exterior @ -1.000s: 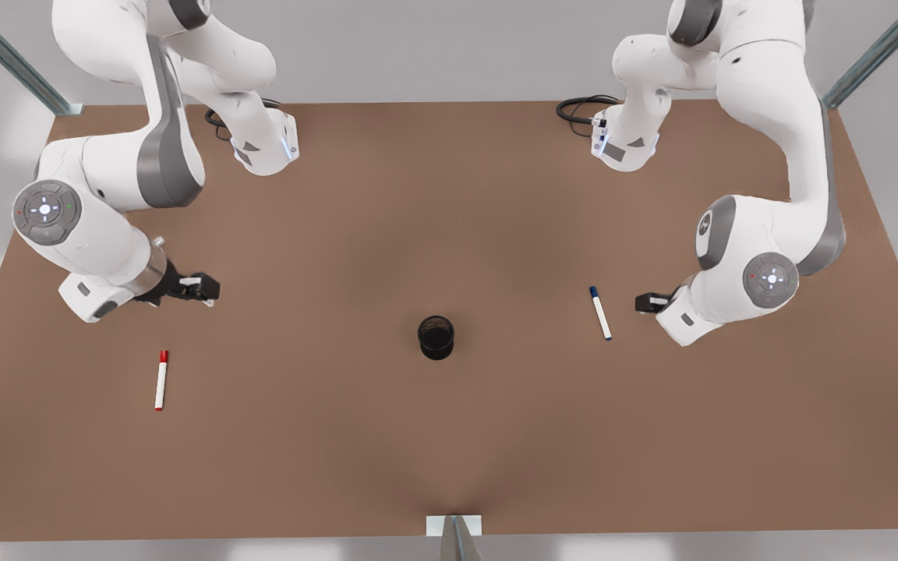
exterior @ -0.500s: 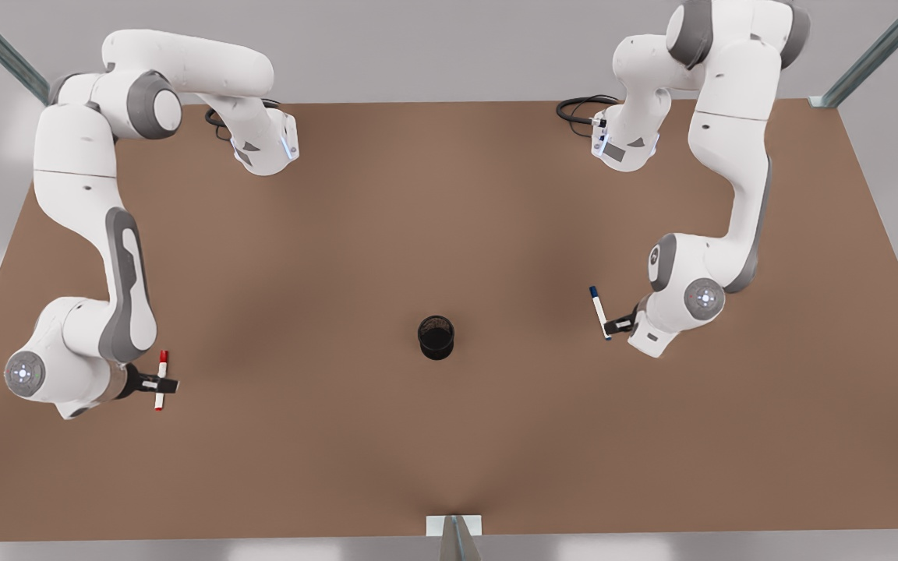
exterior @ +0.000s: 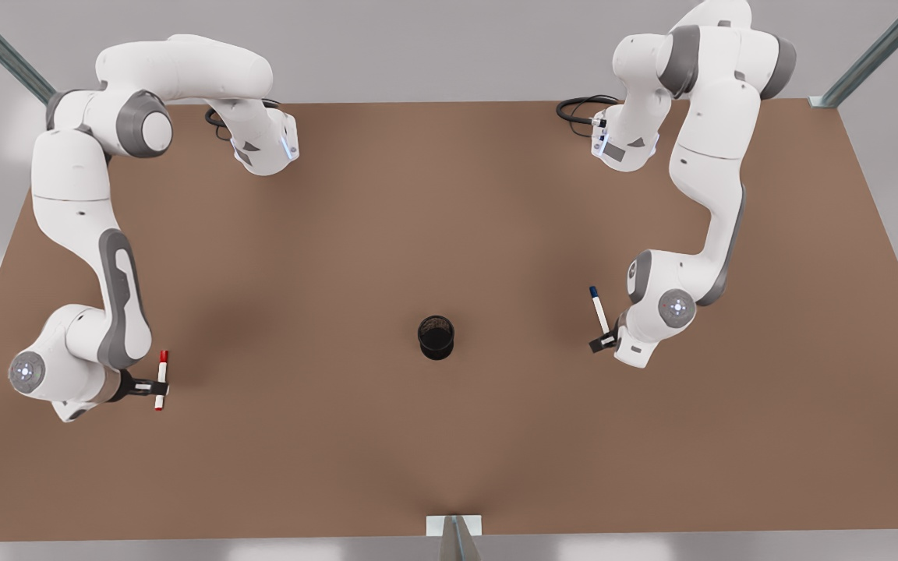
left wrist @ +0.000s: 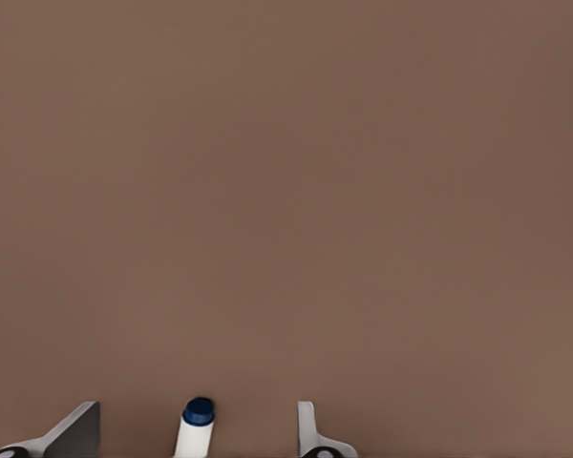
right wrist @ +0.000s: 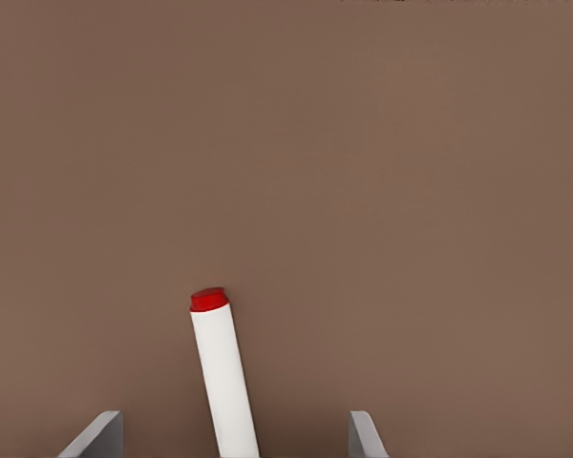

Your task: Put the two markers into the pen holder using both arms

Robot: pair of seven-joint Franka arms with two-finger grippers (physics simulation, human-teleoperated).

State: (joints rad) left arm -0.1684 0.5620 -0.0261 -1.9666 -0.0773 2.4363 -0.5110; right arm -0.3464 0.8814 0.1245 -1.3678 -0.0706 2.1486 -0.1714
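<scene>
The red-capped marker point(exterior: 162, 366) lies flat on the brown table at the front view's left. My right gripper point(exterior: 157, 385) is low over it, open, one finger on each side of the white barrel. The right wrist view shows this marker point(right wrist: 222, 372) running between the fingers point(right wrist: 361, 429) of that gripper point(right wrist: 233, 422). The blue-capped marker point(exterior: 599, 310) lies at the front view's right. My left gripper point(exterior: 603, 340) is open around the end away from the cap, and its blue tip point(left wrist: 198, 412) sits between the fingers point(left wrist: 81, 427). The black pen holder point(exterior: 436, 336) stands upright mid-table.
Both arm bases point(exterior: 266, 144) stand at the table's far edge with black cables point(exterior: 578, 109) beside them. A small white bracket point(exterior: 454, 525) sits at the near edge. Bare brown table point(exterior: 449, 218) lies between the markers and the holder.
Both arms swung down and towards the near edge. The right gripper came over the red marker, and the left gripper slid to the blue marker's near end. The markers have not moved.
</scene>
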